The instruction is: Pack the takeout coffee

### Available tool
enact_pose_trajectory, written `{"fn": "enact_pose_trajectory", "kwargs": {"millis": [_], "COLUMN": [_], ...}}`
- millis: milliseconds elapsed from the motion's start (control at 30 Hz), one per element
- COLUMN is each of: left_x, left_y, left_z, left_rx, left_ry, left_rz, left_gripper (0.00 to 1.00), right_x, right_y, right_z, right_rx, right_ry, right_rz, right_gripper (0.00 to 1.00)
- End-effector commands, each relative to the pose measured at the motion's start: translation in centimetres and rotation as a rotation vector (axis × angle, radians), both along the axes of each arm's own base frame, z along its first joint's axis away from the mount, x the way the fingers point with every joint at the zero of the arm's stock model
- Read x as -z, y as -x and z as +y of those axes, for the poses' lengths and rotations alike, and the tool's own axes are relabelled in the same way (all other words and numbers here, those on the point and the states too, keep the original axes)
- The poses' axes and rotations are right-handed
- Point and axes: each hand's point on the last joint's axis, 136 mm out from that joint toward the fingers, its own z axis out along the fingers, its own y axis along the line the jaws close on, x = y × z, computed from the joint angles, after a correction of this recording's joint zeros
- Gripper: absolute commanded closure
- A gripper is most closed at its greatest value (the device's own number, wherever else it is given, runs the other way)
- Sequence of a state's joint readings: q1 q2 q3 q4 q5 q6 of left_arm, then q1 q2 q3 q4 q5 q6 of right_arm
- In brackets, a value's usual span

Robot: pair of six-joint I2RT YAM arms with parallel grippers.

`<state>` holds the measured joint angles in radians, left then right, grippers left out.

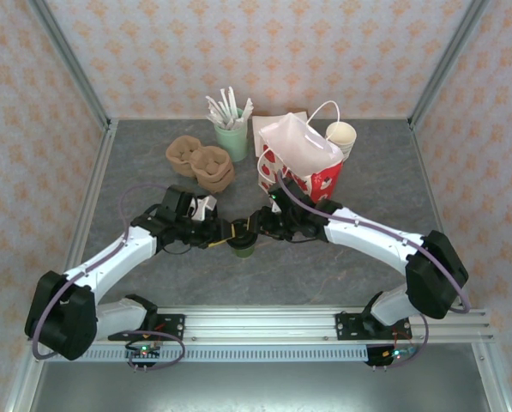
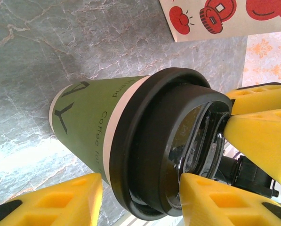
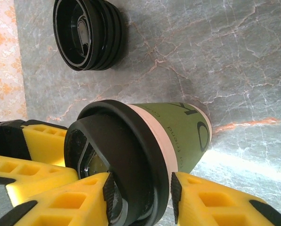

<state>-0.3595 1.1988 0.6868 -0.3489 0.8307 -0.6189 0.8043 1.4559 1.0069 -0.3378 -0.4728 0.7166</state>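
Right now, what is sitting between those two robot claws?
The takeout coffee, green with a black lid; the top view shows the left gripper and right gripper both closed on it.

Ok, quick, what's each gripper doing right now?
Left gripper: closed on the coffee cup.
Right gripper: closed on the coffee cup too, fingers against its lid.

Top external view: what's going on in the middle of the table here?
Both grippers are at the dark-green paper cup with a round black plastic lid, which is upright in front of the open red-and-white paper bag. The right gripper appears to pinch the lid's rim. The left gripper straddles the cup from the other side, and whether it is gripping is unclear. The cup is not yet in the bag.
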Motion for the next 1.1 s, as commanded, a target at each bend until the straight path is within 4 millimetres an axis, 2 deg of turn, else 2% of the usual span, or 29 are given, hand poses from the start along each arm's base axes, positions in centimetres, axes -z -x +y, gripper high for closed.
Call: {"fn": "enact_pose_trajectory", "kwargs": {"millis": [0, 300, 700, 1067], "left_x": [-0.5, 0.1, 0.6, 4.2], "left_y": [-0.6, -0.6, -0.4, 0.9], "left_z": [-0.2, 0.0, 0.2, 1.1], "left_rx": [0.016, 0.013, 0.009, -0.006], "left_ry": [0.002, -0.008, -0.019, -0.061], "left_rz": [-0.031, -0.02, -0.016, 0.032], "left_gripper": [0.54, 0.55, 0.55, 0.57], "right_x": [1.8, 3.2, 4.1, 5.1], "right_y": [0.2, 0.4, 0.9, 1.1], "right_z": [-0.4, -1.0, -1.3, -1.3], "right_rx": [-0.004, 0.042, 0.06, 0.04], "right_ry": [0.037, 0.035, 0.017, 0.025], "right_rz": [0.017, 0.045, 0.052, 0.036], "right_gripper": [0.62, 0.63, 0.65, 0.63]}}
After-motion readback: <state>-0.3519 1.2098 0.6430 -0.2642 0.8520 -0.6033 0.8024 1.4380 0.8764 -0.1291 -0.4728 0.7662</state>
